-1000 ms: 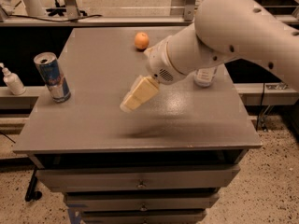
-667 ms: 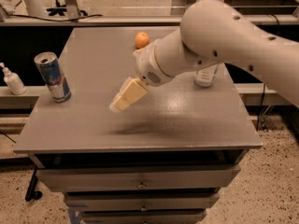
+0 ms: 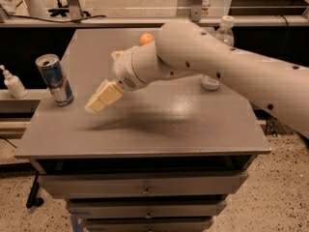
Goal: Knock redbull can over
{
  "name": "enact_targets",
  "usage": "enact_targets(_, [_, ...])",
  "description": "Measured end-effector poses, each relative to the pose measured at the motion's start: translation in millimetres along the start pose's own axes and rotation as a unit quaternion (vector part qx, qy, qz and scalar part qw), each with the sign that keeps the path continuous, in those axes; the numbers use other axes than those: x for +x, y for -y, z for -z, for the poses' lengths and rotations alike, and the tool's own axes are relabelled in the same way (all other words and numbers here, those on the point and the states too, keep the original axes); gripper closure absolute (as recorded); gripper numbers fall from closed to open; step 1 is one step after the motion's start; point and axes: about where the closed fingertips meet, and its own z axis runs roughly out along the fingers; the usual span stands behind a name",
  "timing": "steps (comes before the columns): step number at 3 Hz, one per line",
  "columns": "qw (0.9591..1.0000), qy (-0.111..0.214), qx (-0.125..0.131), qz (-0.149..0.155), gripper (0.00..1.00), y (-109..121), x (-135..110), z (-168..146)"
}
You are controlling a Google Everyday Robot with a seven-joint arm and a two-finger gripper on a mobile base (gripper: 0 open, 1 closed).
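The can (image 3: 54,79) stands upright at the left edge of the desk (image 3: 183,124), open top showing, nothing touching it. So the job is not done yet. Just to its right hangs the claw (image 3: 92,105), near the can but with a clear gap between them. It is off the surface, with its shadow lying on the desk underneath. The claw is wide open, its two pale pads spread apart, and it holds nothing.

As I read it, this is the approach, with the push to come. A closed claw would suit it well, since it would make one blunt wedge to shove with. The clean way is a sideways sweep to the left that meets the can high on its body, so it tips instead of sliding. One thing to watch: the can sits very close to the desk edge, so a hard hit could send it over the side, while a steady nudge should lay it down on the desk.

Nothing stands between claw and can, only bare desk. The big white arm (image 3: 217,66) reaches in from the right across the middle. Behind it an orange (image 3: 146,38) peeks out near the back, and a clear bottle (image 3: 222,33) with a white cap stands at the back right, partly hidden by the arm. Both are well apart from the can. A small pump bottle (image 3: 13,83) sits off the desk to the left, on a lower ledge beyond the can.
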Motion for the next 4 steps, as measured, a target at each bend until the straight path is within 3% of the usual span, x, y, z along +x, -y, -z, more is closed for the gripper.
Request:
enact_targets(1, [0.998,0.062,-0.005,-0.011,0.0,-3.1,-28.9,-28.9])
enact_targets(2, [0.9912,0.13,-0.011,-0.023,0.0,-9.3,-58.0,-55.1])
enact_targets(3, [0.9819,0.184,-0.021,-0.042,0.0,-16.2,-71.4,-82.9])
enact_targets(4, [0.9738,0.217,-0.023,-0.065,0.16,-19.3,-69.4,-101.4])
